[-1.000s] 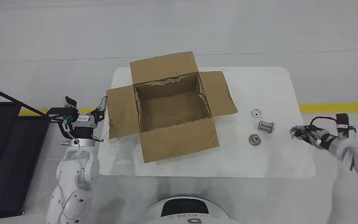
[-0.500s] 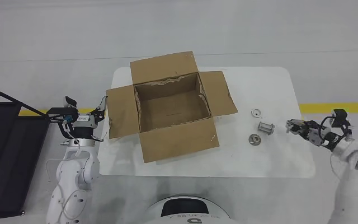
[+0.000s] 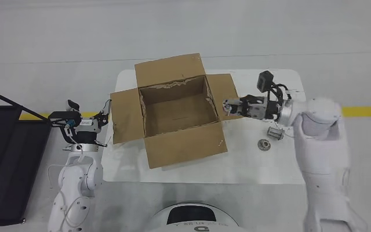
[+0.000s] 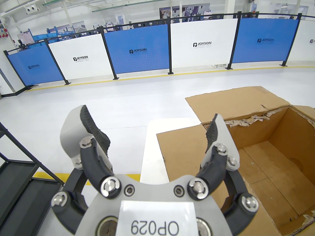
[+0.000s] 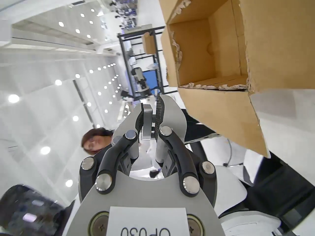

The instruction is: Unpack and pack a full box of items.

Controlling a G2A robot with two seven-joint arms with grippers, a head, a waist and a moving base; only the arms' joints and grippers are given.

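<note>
- A white table [image 3: 272, 168] with rounded corners stands on a pale grey floor [image 3: 58, 35], and a yellow floor line [image 3: 355, 111] runs past it (blue and white fence panels [image 4: 137, 50] close off the hall behind).
- The cardboard box [image 3: 177, 116] sits on the left-middle part of the table, with all four flaps folded outward and torn paper along its rim.
- The right gripper [image 3: 226, 107] hangs over the box's right flap, just short of the opening, its fingers pinched on a small metal part [image 5: 147, 124].
- Two more pieces can be seen on the table to the right of the box: a ring-shaped metal part [image 3: 264, 144] in plain sight, and a spool-shaped metal part [image 3: 273, 133] partly covered by the right arm [image 3: 316, 122].
- The left gripper [image 4: 149, 115] hovers off the table's left edge, beside the box's left flap, with its fingers spread wide apart.
- A black rack [image 3: 14, 151] stands on the floor to the left of the left gripper.
</note>
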